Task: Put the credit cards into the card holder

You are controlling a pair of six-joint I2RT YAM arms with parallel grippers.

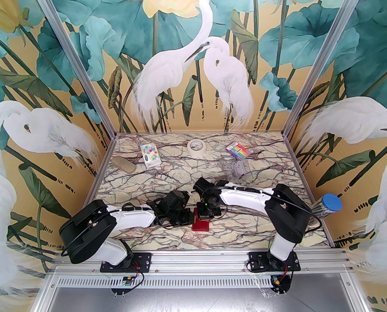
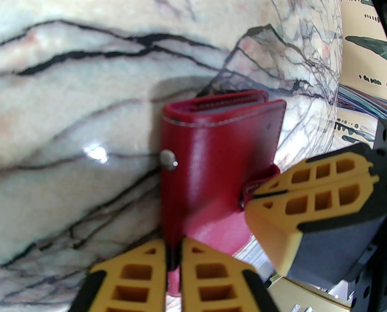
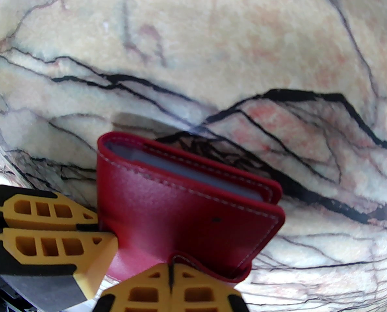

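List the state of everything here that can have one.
card holder, folded over, snap unfastened.
credit cards, tucked inside the card holder, grey edges showing.
left gripper, fingers shut on the card holder's edge.
right gripper, fingers shut on the card holder's snap tab.
blue-lidded tube, lid on.

Bright, even light falls on a marble-veined table (image 1: pixel 167 174). Behind and beside it rise walls (image 1: pixel 193 28) painted with white egrets and teal lotus leaves, joined by aluminium posts (image 1: pixel 74 57).
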